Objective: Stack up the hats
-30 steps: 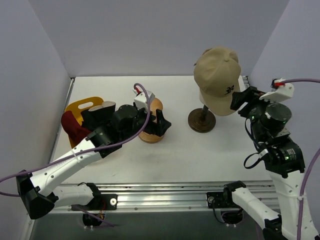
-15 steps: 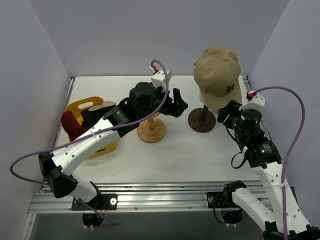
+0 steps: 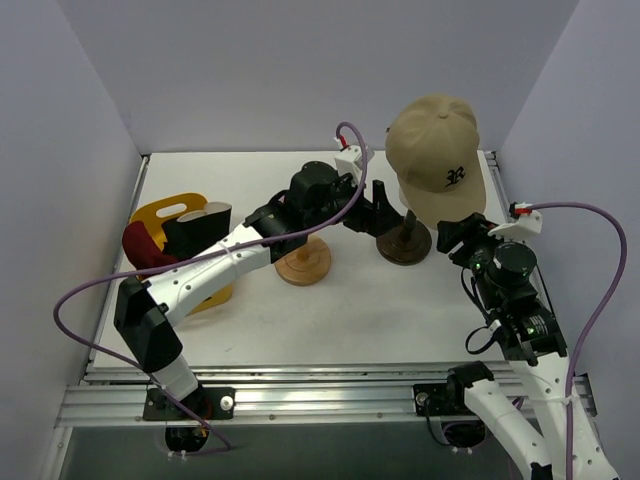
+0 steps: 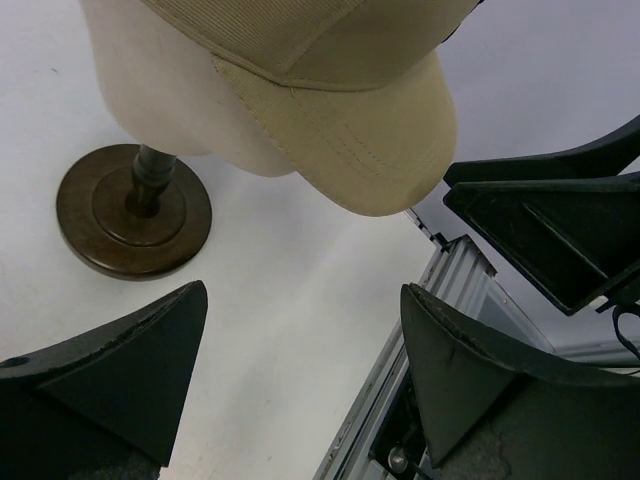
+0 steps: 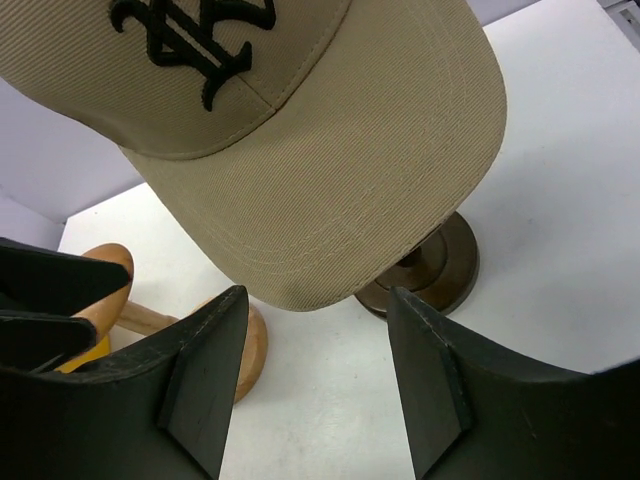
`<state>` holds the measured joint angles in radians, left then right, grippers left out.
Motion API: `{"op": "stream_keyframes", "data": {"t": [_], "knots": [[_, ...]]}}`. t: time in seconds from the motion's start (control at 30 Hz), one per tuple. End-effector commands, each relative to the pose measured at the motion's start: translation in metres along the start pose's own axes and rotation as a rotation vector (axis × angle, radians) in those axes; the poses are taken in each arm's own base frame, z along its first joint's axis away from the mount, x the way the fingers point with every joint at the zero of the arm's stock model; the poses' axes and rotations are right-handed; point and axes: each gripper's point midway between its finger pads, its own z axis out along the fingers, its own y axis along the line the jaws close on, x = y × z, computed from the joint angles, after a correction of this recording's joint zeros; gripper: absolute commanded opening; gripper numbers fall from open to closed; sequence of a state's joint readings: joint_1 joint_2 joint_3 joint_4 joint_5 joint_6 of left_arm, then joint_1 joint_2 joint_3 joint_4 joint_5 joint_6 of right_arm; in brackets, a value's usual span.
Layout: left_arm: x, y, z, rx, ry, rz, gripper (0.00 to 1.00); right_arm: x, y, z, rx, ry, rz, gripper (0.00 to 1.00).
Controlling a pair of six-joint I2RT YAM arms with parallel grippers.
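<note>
A tan baseball cap [image 3: 437, 150] with a dark logo sits on the cream mannequin head, its brim [image 5: 330, 200] pointing toward the right arm. My left gripper [image 3: 385, 218] is open beside the stand's dark base [image 3: 405, 243], below and left of the cap. In the left wrist view the brim [image 4: 360, 140] hangs above the gap between the left gripper's fingers [image 4: 305, 330]. My right gripper [image 3: 462, 235] is open just under the brim tip, nothing between its fingers [image 5: 315, 340]. A dark red hat [image 3: 145, 255] and a black hat [image 3: 195, 228] lie at the far left.
A bare wooden mushroom-shaped stand [image 3: 303, 262] stands left of the mannequin base, under the left arm. A yellow tray [image 3: 165, 212] lies under the hats at the left. The metal rail [image 4: 440, 290] of the table's right edge runs close by the right gripper.
The left arm swung right from the wooden stand to the mannequin stand. The right arm drew back and down to below the cap's brim, its jaws narrowing slightly.
</note>
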<state>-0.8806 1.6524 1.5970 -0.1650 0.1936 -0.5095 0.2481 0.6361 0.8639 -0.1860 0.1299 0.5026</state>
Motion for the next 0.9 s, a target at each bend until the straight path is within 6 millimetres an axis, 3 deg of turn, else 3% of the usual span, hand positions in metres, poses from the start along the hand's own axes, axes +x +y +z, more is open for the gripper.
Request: {"op": "stream_keyframes", "data": {"t": [0.0, 0.27, 0.67, 0.87], "knots": [[-0.035, -0.033, 0.003, 0.137, -0.093, -0.002, 0.87, -0.017, 0.015, 0.003, -0.073, -0.082, 0.035, 0.53], [-0.038, -0.03, 0.023, 0.141, -0.1, -0.014, 0.87, -0.023, 0.027, 0.004, -0.136, -0.092, -0.027, 0.53], [-0.048, -0.033, 0.027, 0.153, -0.148, -0.016, 0.87, -0.039, 0.052, -0.011, -0.251, -0.11, -0.039, 0.53], [-0.045, -0.029, 0.027, 0.137, -0.146, -0.02, 0.87, -0.037, 0.052, -0.009, -0.241, -0.079, -0.056, 0.53]]}}
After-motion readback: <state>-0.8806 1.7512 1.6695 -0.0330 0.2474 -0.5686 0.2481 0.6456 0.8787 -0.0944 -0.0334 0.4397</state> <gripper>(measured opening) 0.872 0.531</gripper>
